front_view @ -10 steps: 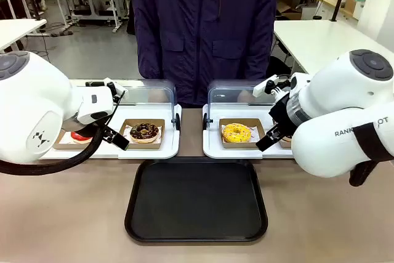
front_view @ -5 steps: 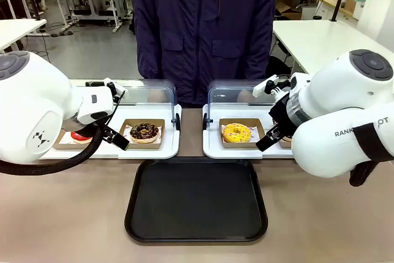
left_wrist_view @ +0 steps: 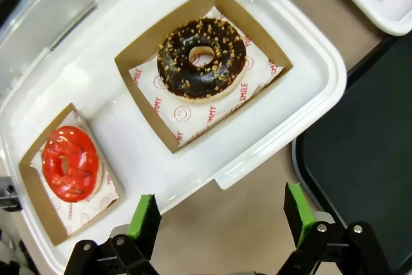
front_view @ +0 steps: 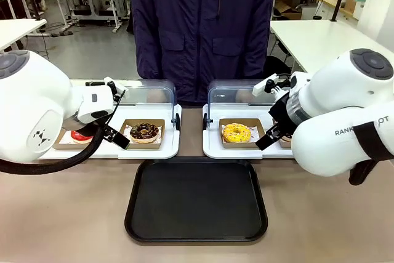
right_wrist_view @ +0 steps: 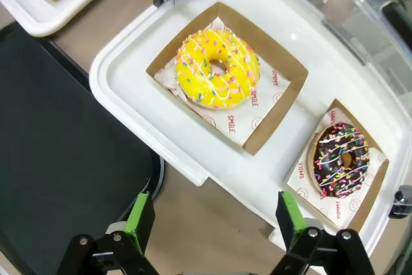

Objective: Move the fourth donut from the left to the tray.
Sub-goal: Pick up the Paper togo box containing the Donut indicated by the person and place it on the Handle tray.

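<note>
**Front view.** The tray lies at 6 o'clock on the table, midway between the two arms, probably so that either can reach it. Beyond it two white trays stand side by side with their clear domed lids tipped back, leaving the donuts open from above. A chocolate donut with crumbs sits at 10 o'clock of the tray and a yellow donut at 1 o'clock. A person in a dark jacket stands at 12 o'clock. The right arm hangs over the right end of the right white tray.

**Left wrist view.** The left gripper is spread wide and holds nothing. It hovers above the crumbed donut at 12 o'clock and a red donut at 9 o'clock, neither of which the task wants.

**Right wrist view.** The right gripper is fully spread and empty, hovering over the near rim of the right white tray. The fourth donut rests in its cardboard holder at 4 o'clock of the yellow donut, well apart from the black tray at 9 o'clock. This arm looks the better placed for the pick. The yellow donut's holder lies beside the straight line to the black tray, and both rims need clearing, so a lift seems wiser than a slide.
</note>
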You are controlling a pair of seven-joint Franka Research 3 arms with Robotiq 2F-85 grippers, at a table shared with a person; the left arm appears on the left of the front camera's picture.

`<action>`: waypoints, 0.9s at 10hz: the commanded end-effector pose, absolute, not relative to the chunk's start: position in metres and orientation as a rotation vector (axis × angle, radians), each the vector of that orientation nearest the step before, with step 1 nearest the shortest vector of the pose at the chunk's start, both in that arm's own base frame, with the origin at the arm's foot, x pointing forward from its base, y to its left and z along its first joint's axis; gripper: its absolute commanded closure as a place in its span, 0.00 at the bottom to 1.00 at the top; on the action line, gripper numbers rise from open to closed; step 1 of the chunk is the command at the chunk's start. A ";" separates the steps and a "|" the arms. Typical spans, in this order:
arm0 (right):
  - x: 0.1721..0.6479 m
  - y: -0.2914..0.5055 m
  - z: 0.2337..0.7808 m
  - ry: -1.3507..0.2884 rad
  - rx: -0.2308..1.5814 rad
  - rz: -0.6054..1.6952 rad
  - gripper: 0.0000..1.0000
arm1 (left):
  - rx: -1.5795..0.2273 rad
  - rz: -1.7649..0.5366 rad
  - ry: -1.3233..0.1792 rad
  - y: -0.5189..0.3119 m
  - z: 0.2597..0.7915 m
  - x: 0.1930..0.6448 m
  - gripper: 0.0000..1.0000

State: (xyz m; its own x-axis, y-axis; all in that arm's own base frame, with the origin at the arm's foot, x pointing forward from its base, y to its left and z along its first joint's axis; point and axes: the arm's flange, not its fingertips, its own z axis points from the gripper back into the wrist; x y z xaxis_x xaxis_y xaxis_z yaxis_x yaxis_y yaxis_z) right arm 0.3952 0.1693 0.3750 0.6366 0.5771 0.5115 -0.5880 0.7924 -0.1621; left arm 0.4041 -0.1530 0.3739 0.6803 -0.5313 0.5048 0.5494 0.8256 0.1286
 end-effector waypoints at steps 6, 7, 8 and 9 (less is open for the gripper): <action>0.404 -0.025 0.520 -0.805 0.416 0.692 0.00 | -0.383 -0.888 -0.534 -0.012 0.533 0.450 0.00; 0.399 -0.063 0.519 -0.848 0.452 0.722 0.00 | -0.428 -0.904 -0.565 0.023 0.540 0.452 0.00; 0.395 -0.098 0.513 -0.880 0.485 0.740 0.00 | -0.509 -0.915 -0.592 0.057 0.542 0.456 0.00; 0.389 -0.125 0.506 -0.905 0.517 0.755 0.00 | -0.552 -0.926 -0.610 0.092 0.543 0.456 0.00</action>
State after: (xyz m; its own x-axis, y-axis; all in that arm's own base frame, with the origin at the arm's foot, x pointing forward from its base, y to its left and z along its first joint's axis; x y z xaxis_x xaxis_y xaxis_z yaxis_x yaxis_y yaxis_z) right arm 0.3803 -0.1143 0.5122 0.4227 0.3611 0.8312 -0.7276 0.6820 0.0738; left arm 0.4333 0.0755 0.5492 0.4531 -0.5687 0.6865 0.8444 0.5207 -0.1260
